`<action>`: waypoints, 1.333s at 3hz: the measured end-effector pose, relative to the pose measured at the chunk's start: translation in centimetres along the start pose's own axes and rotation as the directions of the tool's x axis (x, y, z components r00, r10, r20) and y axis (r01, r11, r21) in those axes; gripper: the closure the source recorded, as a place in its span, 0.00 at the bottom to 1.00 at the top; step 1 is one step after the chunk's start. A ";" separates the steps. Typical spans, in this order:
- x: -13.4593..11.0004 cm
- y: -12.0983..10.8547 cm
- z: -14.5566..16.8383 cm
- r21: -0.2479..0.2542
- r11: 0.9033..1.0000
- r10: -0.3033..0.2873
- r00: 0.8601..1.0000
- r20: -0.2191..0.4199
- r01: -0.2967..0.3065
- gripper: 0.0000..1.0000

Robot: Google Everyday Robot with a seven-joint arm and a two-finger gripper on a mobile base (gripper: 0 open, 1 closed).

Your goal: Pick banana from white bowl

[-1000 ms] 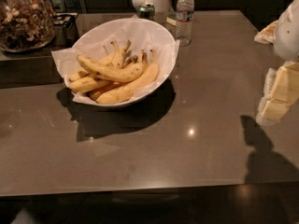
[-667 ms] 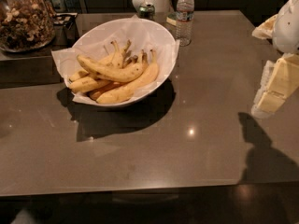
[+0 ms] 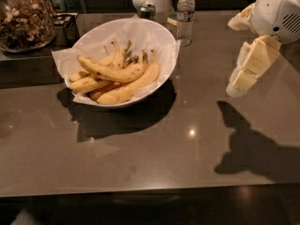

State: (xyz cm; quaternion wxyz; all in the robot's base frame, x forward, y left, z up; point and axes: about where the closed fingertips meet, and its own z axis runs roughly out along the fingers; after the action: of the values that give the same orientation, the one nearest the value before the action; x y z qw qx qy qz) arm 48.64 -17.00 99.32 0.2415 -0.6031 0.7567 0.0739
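My cream-coloured gripper [image 3: 236, 83] hangs well right of the wide glossy white bowl [image 3: 165, 78] — wide open. The slim speckled yellow banana [image 3: 110, 70] lies atop plumper bananas [image 3: 131, 86] — I risk snagging 2.

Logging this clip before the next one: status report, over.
Gripper at right, above table, apart from bowl. Banana atop pile in bowl, not held. Bottle behind, off the direct line.
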 end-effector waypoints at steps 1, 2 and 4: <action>-0.2 -0.1 0.0 -0.001 1.000 0.000 1.000 0.008 0.000 0.00; -1.3 0.7 1.2 -0.028 0.999 -0.028 0.999 0.045 0.030 0.00; -5.9 0.9 5.2 -0.097 0.995 -0.010 0.974 0.227 0.033 0.00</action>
State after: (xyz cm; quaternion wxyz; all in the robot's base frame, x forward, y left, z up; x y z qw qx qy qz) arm 50.14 -9.47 97.35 0.2963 -0.6102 0.7131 0.1771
